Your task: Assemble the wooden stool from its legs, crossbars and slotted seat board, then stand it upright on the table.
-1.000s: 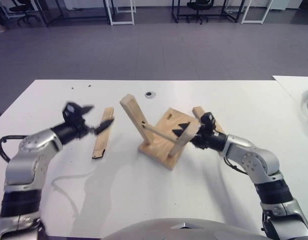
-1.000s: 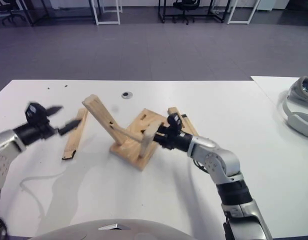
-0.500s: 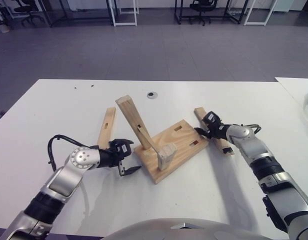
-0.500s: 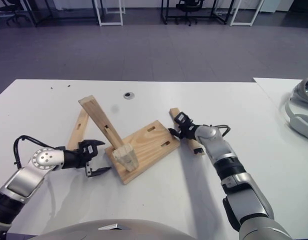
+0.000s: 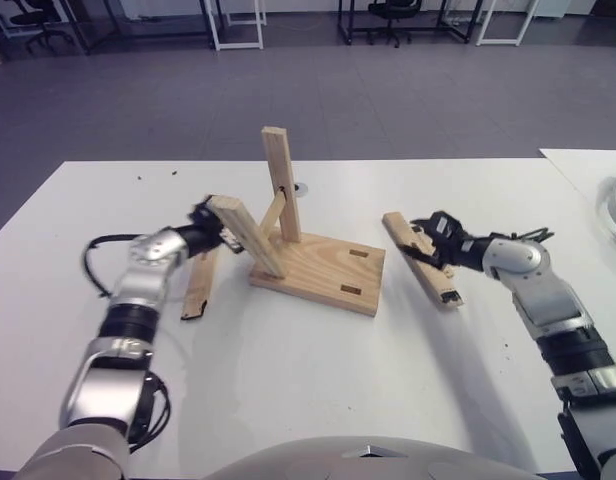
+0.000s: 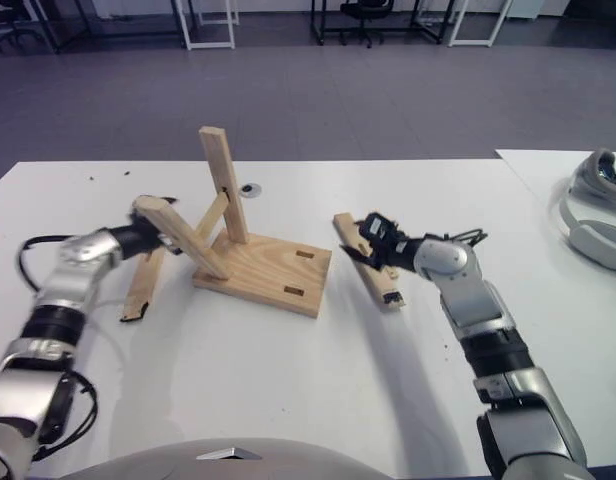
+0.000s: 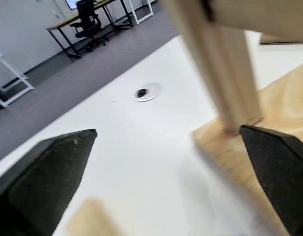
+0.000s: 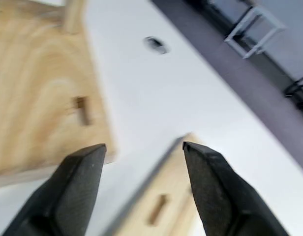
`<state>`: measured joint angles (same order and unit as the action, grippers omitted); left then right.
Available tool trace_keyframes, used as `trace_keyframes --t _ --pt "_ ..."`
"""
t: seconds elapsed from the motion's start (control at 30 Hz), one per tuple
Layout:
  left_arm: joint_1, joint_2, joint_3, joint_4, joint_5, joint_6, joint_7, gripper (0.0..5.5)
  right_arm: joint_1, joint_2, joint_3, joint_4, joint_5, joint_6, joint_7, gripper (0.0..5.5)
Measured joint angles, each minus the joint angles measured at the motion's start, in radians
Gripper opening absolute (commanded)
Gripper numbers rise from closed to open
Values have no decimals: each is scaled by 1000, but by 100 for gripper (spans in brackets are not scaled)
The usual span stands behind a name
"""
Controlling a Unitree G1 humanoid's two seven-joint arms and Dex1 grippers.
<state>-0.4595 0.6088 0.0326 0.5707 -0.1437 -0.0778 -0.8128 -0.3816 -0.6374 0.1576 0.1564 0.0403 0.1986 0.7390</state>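
The slotted seat board [image 5: 323, 270] lies flat on the white table. One leg [image 5: 280, 185] stands upright in it, a second leg [image 5: 244, 234] leans tilted, and a crossbar [image 5: 273, 212] joins them. My left gripper [image 5: 203, 216] is at the tilted leg's upper end, open, its fingers [image 7: 48, 167] spread wide. A loose leg [image 5: 200, 282] lies on the table just below it. To the right of the board, my right gripper [image 5: 425, 237] hovers open over another loose leg [image 5: 428, 270], with this leg [image 8: 161, 209] under its fingers [image 8: 77, 187].
A round grommet [image 6: 250, 189] sits in the table behind the upright leg. A headset [image 6: 598, 215] rests on a neighbouring table at the far right. A black cable [image 6: 33, 250] loops by my left arm. The near half of the table is bare.
The board has turned on the table with its legs. My left gripper has moved from the board's front corner up to the tilted leg. The right gripper stays by the right loose leg.
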Motion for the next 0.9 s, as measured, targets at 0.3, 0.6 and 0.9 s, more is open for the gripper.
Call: trace_keyframes --t 0.3,0.6,0.9 --pt "247 41 -199 -387 84 68 -156 536 -288 242 111 616 -169 -183 -151 288" --pt "9 -190 -244 67 299 -132 294 536 -266 238 145 664 -148 -355 180 288" --pt "81 -246 -122 -33 156 -122 308 536 -56 134 -269 297 45 -65 -138 288"
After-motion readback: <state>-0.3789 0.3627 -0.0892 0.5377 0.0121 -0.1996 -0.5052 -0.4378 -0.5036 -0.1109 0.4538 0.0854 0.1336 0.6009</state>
